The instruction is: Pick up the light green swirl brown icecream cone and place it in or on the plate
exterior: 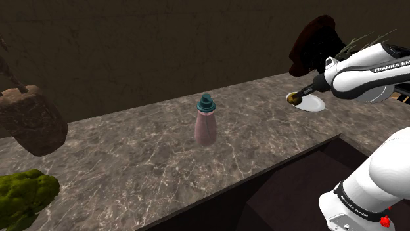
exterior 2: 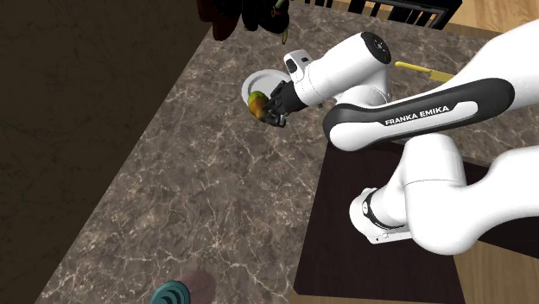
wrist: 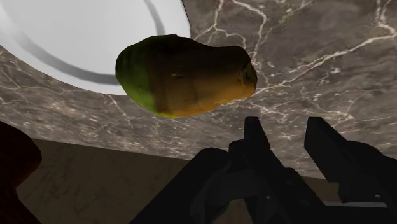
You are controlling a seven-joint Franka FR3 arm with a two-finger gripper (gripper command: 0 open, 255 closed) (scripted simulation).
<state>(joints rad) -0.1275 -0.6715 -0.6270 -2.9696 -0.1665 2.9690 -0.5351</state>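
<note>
Table (exterior: 131,157): marbled, carrying the plate (wrist: 76,38).
Cone (wrist: 184,76): just beyond my tool (wrist: 286,126), overlapping plate's rim.
Grip: wide, empty.

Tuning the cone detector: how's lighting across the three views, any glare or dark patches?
Shoulder view: dim, dark wall, the white plate stands out. Second exterior view: brighter, white arm well lit, no glare. Wrist view: icecream cone unevenly lit, green-to-brown shading readable; the black hand shows little detail.
</note>
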